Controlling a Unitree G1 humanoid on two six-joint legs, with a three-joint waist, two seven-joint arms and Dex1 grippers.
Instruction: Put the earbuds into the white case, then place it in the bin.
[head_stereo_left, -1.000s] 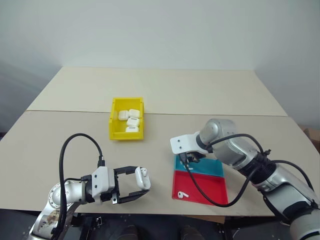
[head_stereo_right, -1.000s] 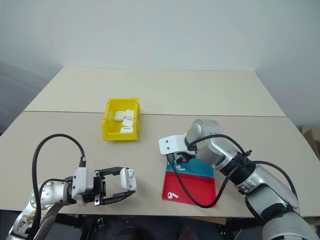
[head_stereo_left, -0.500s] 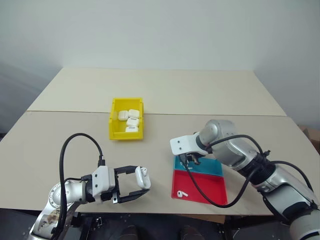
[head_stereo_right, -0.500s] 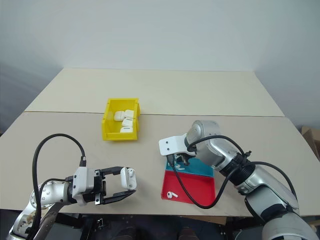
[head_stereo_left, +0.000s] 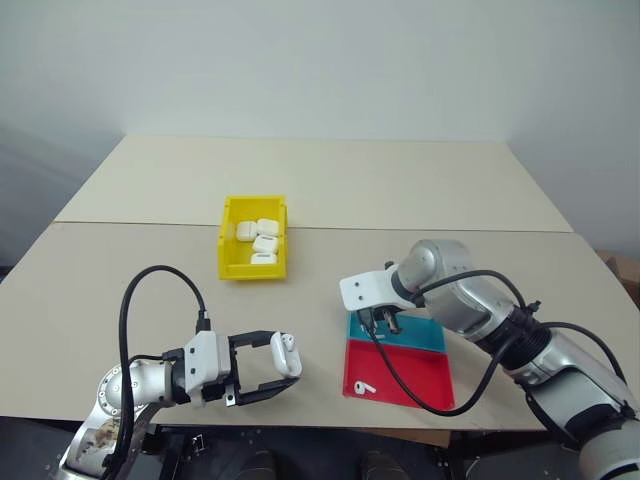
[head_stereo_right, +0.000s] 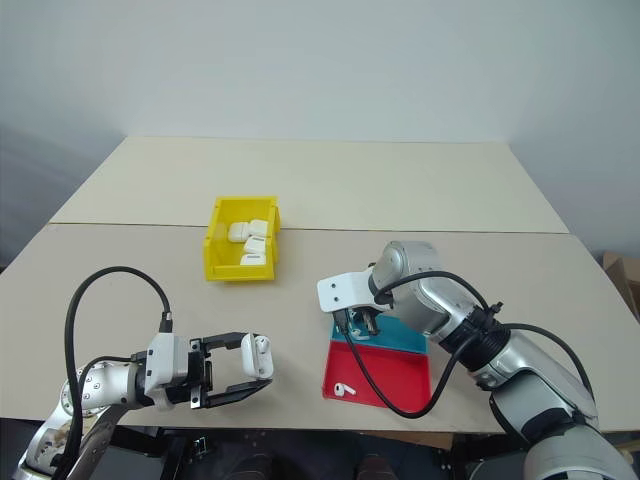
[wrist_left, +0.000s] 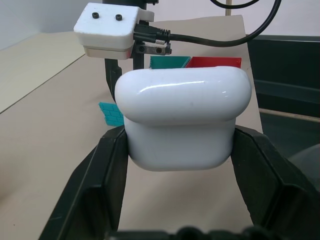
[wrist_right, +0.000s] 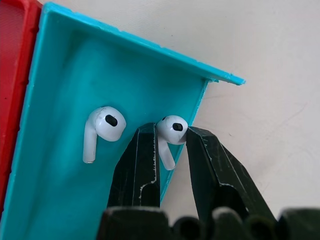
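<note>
My right gripper is down in the blue tray, its jaws narrowed around one earbud that sits between the fingertips near the tray's corner wall. I judge the hold to be thin: the bud is glossy and caught by its head, so it could twist or squirt out as I lift, and the tray's wall just beside the fingers could snag a tip or drag the whole tray along. If it drops, it may land on the table or in the red tray, and I would have to hunt for it again.

My left gripper is clamped on the white case, holding it off the table near the front edge. From the head camera the case looks to have its lid up, though I cannot be sure. Getting so small a bud into its socket will demand close alignment between both arms; a slight tilt of the case would leave the bud perched on top.

In the blue tray a second earbud lies free just beside the gripped one. The red tray, touching the blue one on the near side, holds a single earbud. The yellow bin, well apart across the table, already holds several white cases.
</note>
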